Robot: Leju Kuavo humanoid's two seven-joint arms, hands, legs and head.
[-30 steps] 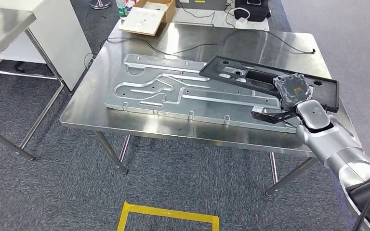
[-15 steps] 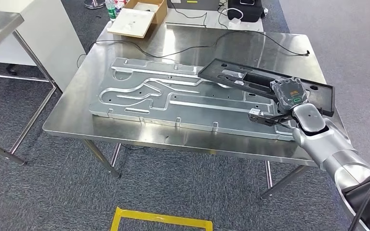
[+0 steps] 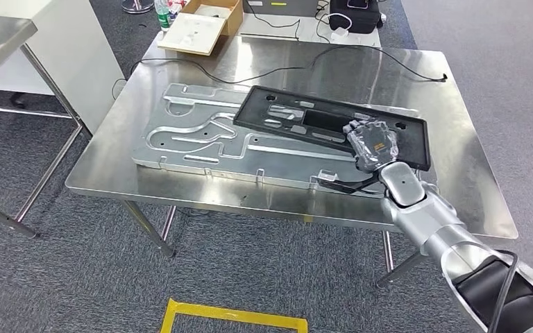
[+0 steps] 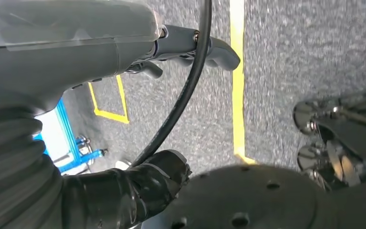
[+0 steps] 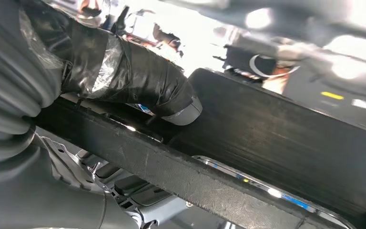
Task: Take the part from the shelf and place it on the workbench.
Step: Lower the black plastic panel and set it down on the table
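Black part (image 3: 319,121): a flat rectangular panel with cut-outs, held raised above the right half of the grooved aluminium plate (image 3: 194,135) on the steel surface (image 3: 458,125); its near right edge is held by the right robot hand (image 3: 370,142), thumb under and fingers over the rim. Cardboard box (image 3: 205,24) at 11 o'clock at the surface's far corner. Left robot hand (image 4: 190,47) hangs over grey carpet, fingers curled in, holding nothing.

Head view overlooks workbench (image 3: 180,182); right wrist view hugs it.
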